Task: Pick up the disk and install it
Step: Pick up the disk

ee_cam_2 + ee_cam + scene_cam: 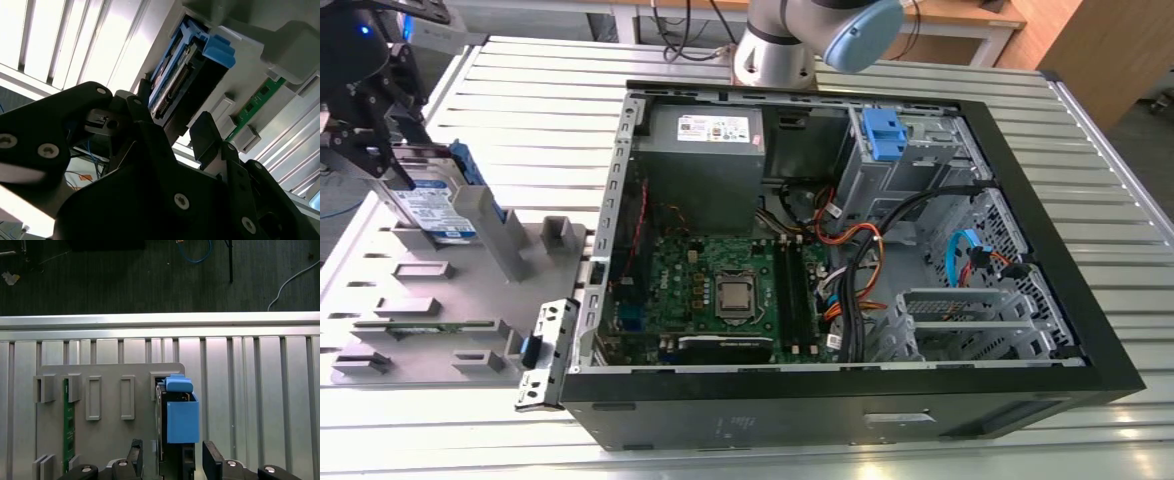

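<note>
Two fingers [214,459] of your gripper [173,452] stood apart, straddling the hard drive [182,420] unclamped; the grey fixture plate [107,440] held it on edge, likely for easy gripping.

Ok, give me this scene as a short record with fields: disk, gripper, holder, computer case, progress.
disk: stands on edge in a slot of the grey holder, blue frame on it
gripper: open, one finger on each side of the disk
holder: on the slatted table, at the exterior view's left of the computer case
computer case: lying open, motherboard showing
progress: disk not yet lifted
</note>
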### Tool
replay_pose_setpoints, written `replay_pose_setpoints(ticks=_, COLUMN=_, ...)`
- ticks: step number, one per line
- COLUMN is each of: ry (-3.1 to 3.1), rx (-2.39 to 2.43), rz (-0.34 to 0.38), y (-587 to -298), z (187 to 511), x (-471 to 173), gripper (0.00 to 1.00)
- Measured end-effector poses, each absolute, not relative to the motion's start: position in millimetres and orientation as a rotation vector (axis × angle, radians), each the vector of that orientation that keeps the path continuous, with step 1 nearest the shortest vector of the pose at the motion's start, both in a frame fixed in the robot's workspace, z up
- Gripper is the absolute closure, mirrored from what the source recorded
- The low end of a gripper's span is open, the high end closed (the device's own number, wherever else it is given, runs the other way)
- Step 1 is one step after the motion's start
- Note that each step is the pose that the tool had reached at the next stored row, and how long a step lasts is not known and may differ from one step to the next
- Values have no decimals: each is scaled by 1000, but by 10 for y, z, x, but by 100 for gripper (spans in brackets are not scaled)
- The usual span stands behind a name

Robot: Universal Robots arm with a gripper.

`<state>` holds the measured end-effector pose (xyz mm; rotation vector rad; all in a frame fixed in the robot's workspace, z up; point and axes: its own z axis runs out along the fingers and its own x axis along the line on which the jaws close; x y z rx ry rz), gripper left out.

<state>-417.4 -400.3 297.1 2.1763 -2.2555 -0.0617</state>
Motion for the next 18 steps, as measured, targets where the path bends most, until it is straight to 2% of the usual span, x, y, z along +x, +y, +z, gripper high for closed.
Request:
replay_pose_setpoints(ticks=7, ry=-2255, rx=2176, rz=-61, y=-4002, z=2970, x=-4174, gripper=41)
replay_pose_setpoints(ticks=8, ry=-2255, rx=2176, rz=-61, y=-4003, z=2970, x=-4174, gripper=43)
replay_pose_setpoints(ticks=9, ry=-2255, rx=2176, rz=-61, y=-4003, z=2970, x=-4174, gripper=49)
replay_pose_setpoints(ticks=10, ry=-2255, rx=2176, rz=-61, y=-4003, z=2970, x=-4174, gripper=49)
replay_pose_setpoints(ticks=11, ry=-2255, rx=2176, rz=-61, y=-4003, z=2970, x=-4174, gripper=56)
replay_pose_setpoints(ticks=18, ry=-2255, rx=2176, rz=-61, y=-4002, z=2974, x=-4174, gripper=56)
